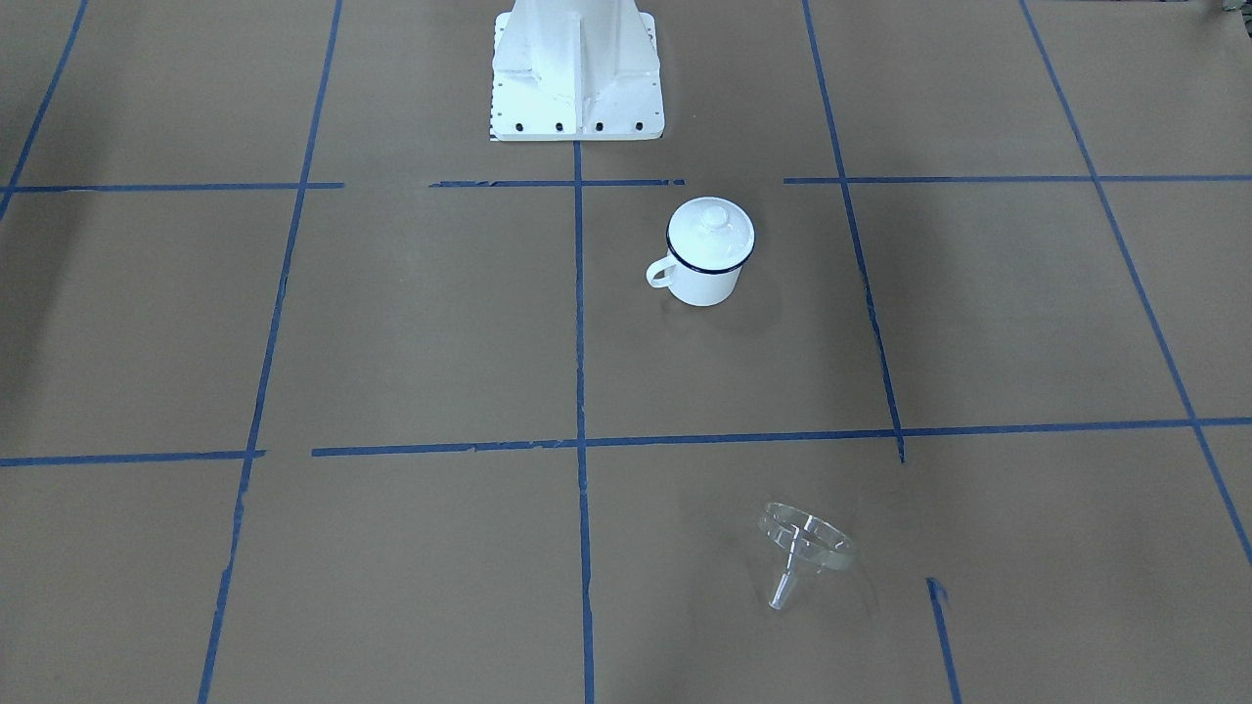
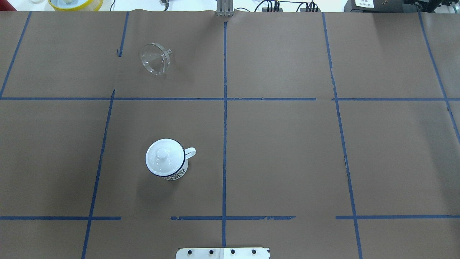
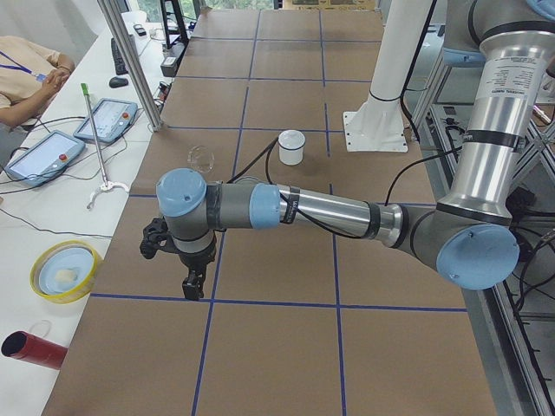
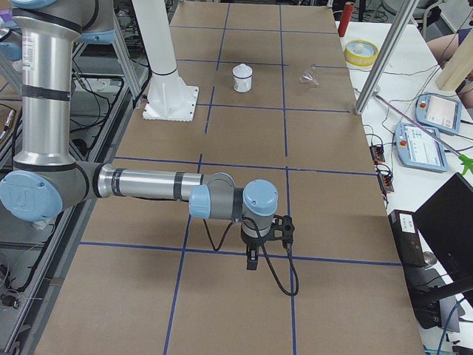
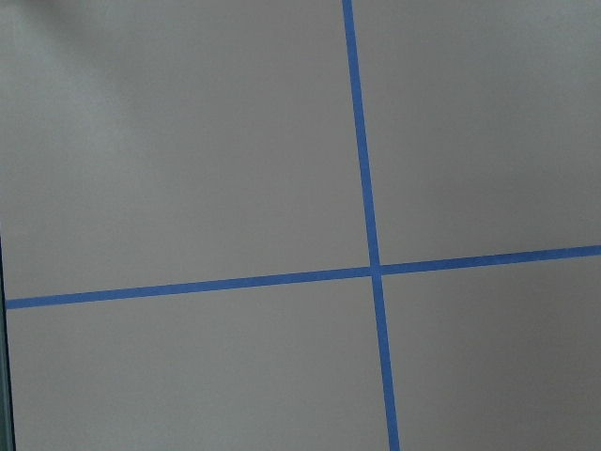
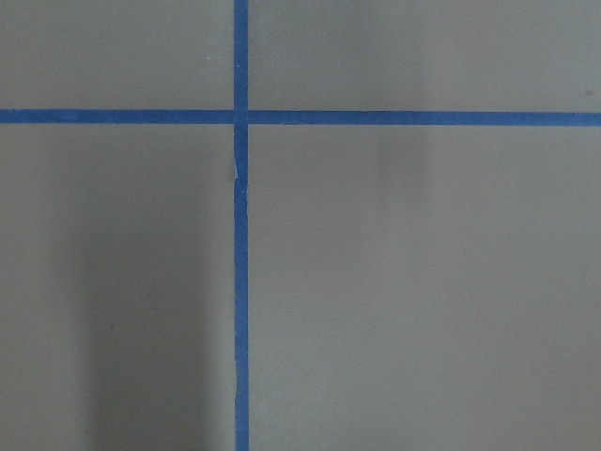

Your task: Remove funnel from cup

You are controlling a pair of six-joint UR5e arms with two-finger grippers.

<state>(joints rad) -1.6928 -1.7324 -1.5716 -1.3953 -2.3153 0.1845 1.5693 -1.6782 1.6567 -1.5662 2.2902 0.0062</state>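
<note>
The clear funnel (image 1: pixel 804 548) lies on its side on the brown paper, well apart from the cup (image 1: pixel 704 274). It also shows in the overhead view as the funnel (image 2: pixel 155 59), far from the robot and left of centre. The white cup (image 2: pixel 176 174) with its dark blue rim stands upright with a white domed lid (image 2: pixel 163 156) on it. My left gripper (image 3: pixel 192 282) hangs over bare paper, far from both, at the table's left end. My right gripper (image 4: pixel 251 259) hangs over the right end. Whether either is open or shut I cannot tell.
The white robot pedestal (image 1: pixel 577 68) stands behind the cup. Blue tape lines grid the paper. Along the operators' side are a yellow bowl (image 3: pixel 65 270), a red cylinder (image 3: pixel 35 349), teach pendants (image 3: pixel 43 156), metal posts (image 3: pixel 130 61) and a seated person (image 3: pixel 26 74).
</note>
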